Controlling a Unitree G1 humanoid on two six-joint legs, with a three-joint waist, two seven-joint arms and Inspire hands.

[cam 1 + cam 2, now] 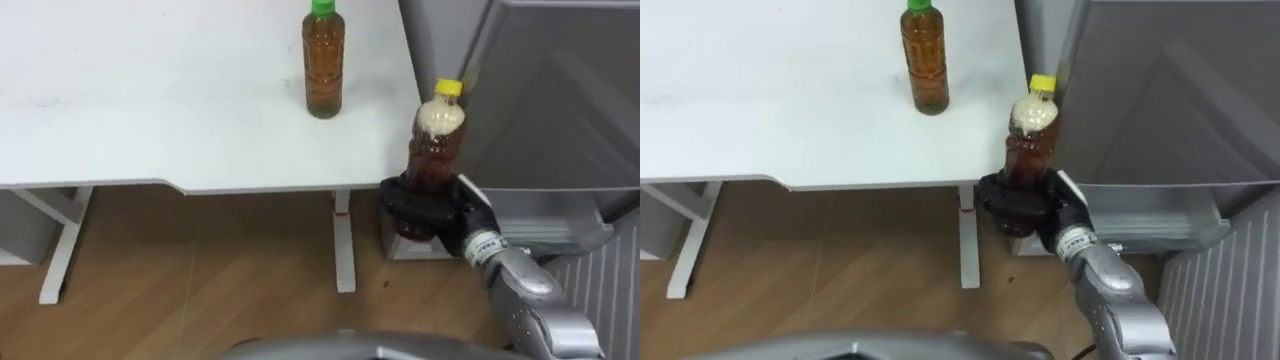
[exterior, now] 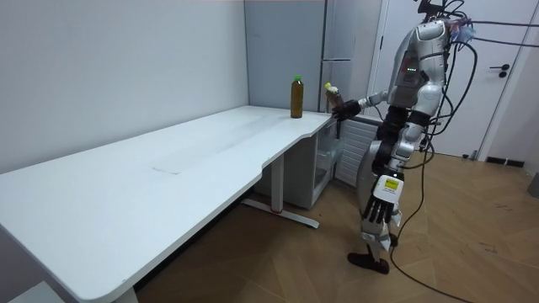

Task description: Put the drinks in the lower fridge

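I am holding the yellow-capped clear plastic bottle of dark brown drink [image 1: 436,145] upright in the right robot hand [image 1: 425,212], whose fingers are wrapping around its lower half. The bottle is hanging in the air just off the corner of the white counter [image 1: 150,110], beside the grey fridge [image 1: 560,100]. The green-capped plastic bottle of amber drink [image 1: 324,62] is standing upright on the counter near that corner. The left robot hand [image 2: 376,215] is hanging at the robot's side, and it is open.
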